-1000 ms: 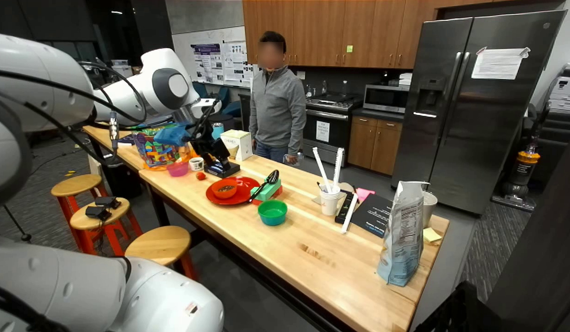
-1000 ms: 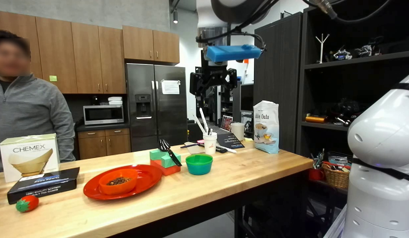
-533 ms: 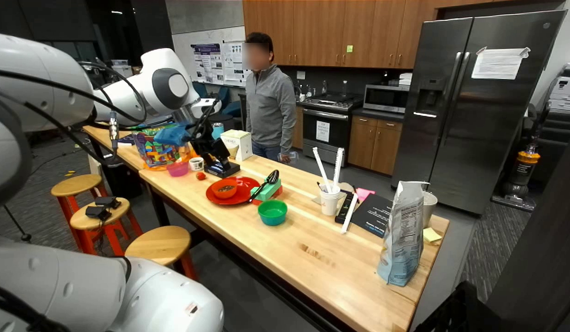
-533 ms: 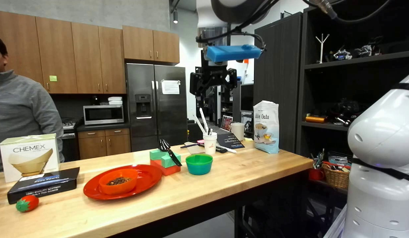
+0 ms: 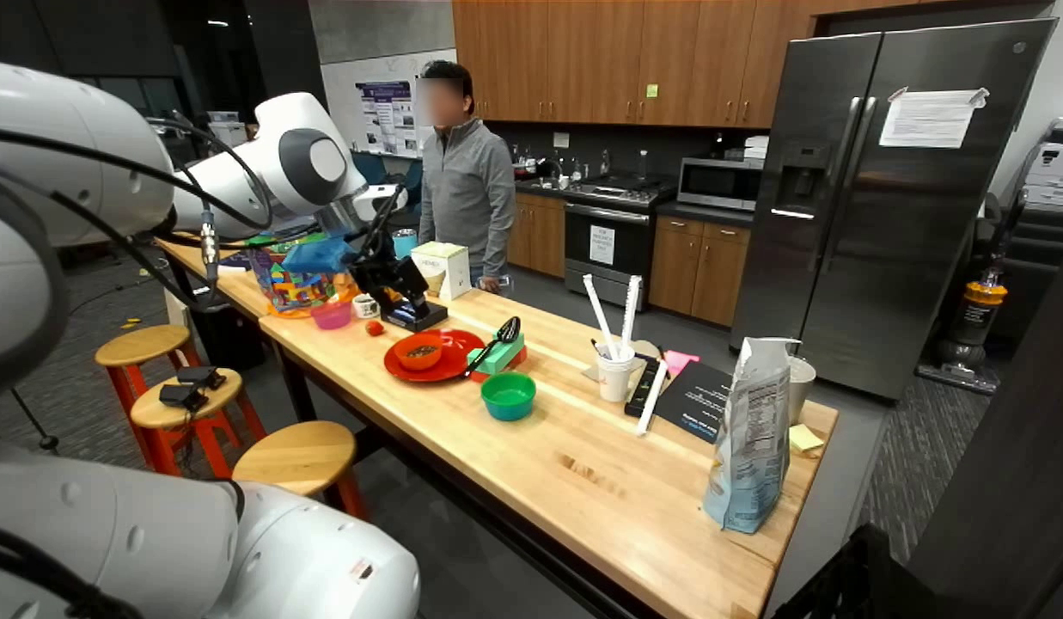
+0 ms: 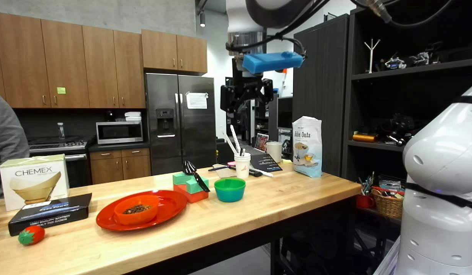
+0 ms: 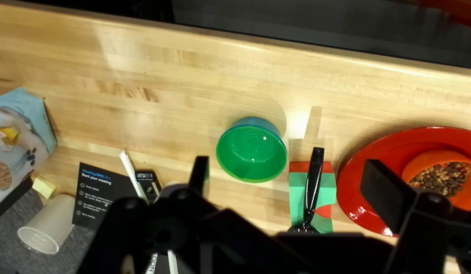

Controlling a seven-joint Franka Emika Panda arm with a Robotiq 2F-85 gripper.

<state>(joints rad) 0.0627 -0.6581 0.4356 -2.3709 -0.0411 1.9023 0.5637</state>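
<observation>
My gripper [image 7: 286, 161] is open and empty, its two black fingers wide apart. It hangs above the table in both exterior views [image 6: 246, 109] [image 5: 402, 297]. Between the fingers in the wrist view, a black slotted spoon [image 7: 313, 179] lies on a green and red block stack [image 7: 297, 186], its head partly hidden by the gripper. A green bowl [image 7: 254, 148] stands beside the stack; it also shows in an exterior view [image 6: 230, 190]. On the stack's other side lies a red plate [image 7: 359, 179] bearing an orange bowl [image 6: 131, 218] with small brown bits. The gripper touches nothing.
A white cup with straws [image 6: 242, 166], a black card [image 7: 94, 194] and an oats bag [image 6: 307, 147] stand or lie towards one table end. A Chemex box [image 6: 34, 181], a black box [image 6: 50, 214] and a toy strawberry [image 6: 31, 235] are towards the opposite end. Stools [image 5: 295, 460] stand beside the table.
The arm and gripper have shifted and tilted slightly. The person has walked leftward in both exterior views. The tabletop things have not moved.
</observation>
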